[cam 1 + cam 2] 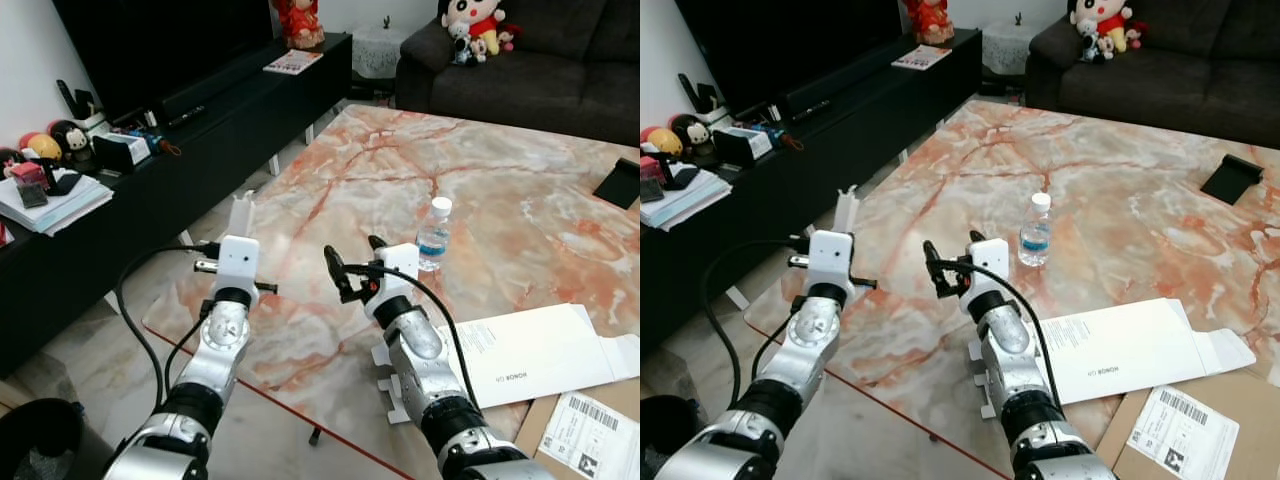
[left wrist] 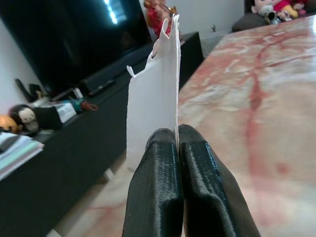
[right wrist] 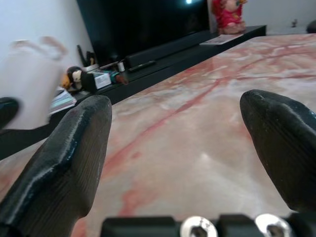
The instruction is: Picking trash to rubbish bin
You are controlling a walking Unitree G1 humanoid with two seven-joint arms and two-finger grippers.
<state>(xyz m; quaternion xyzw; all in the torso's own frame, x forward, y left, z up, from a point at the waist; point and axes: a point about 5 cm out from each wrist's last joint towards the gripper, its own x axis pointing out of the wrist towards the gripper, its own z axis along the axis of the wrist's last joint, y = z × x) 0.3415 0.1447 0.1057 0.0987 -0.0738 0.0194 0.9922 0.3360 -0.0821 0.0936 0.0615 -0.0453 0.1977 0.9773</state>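
Note:
My left gripper (image 2: 177, 143) is shut on a torn white paper scrap (image 2: 153, 108), which stands upright above the fingers. It hovers over the near left corner of the marble table (image 1: 480, 170), where the paper scrap (image 1: 242, 212) pokes up above the white wrist block. My right gripper (image 1: 355, 258) is beside it over the table, open, with nothing between its black fingers (image 3: 74, 158). A dark round rubbish bin (image 1: 38, 440) stands on the floor at the lower left. A small water bottle (image 1: 434, 234) stands upright just beyond the right gripper.
A flattened white box (image 1: 520, 352) and a cardboard piece with a label (image 1: 588, 430) lie on the table's near right. A black TV bench (image 1: 200, 130) with clutter runs along the left. A dark sofa (image 1: 540, 60) is at the back. A black object (image 1: 622, 185) lies at the right edge.

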